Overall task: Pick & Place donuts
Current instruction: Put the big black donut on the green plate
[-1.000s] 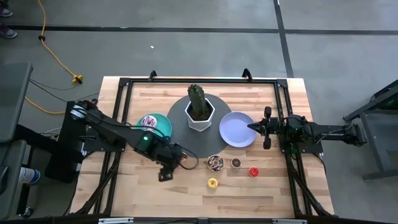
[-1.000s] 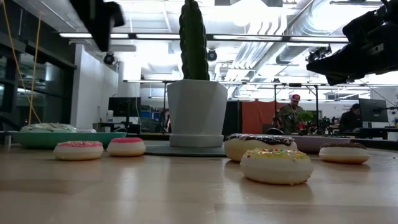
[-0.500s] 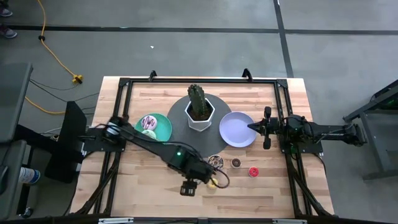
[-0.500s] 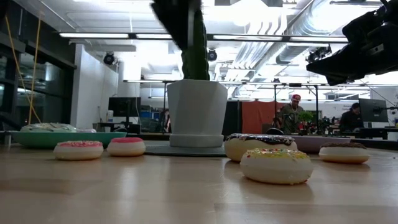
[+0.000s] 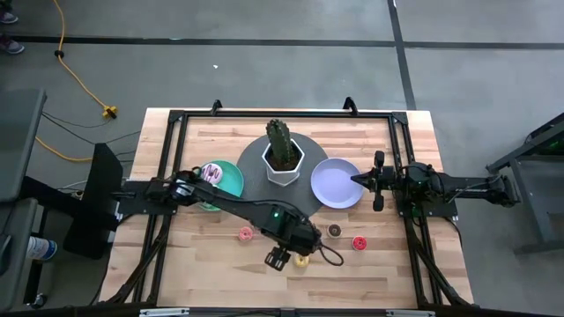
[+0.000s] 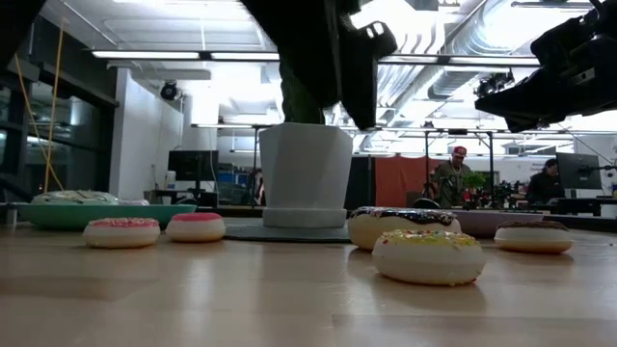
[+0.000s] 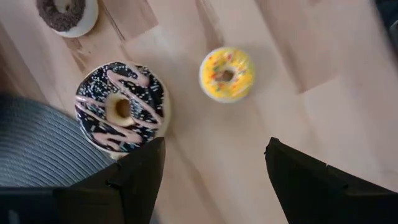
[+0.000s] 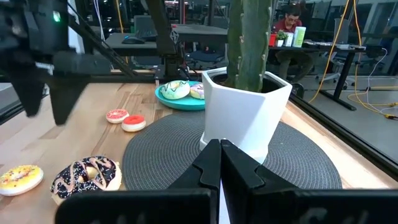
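My left gripper hovers open above the wood, pointing down. Ahead of its fingers lie a yellow sprinkled donut, a chocolate donut with pink stripes and a small brown donut, each flat on the table. A red donut lies farther right and a pink one to the left. More donuts sit on the teal plate. My right gripper waits shut at the lavender plate's right rim.
A white pot with a cactus stands on a dark round mat at the table's middle back. A black frame runs around the table. Bare wood lies along the near edge. People sit in the room beyond.
My left gripper has swung from the near side of the teal plate toward the table's right, sinking a little and rolling, and now hangs by the yellow donut. It has stayed open. The pink donut, covered by the arm before, now shows.
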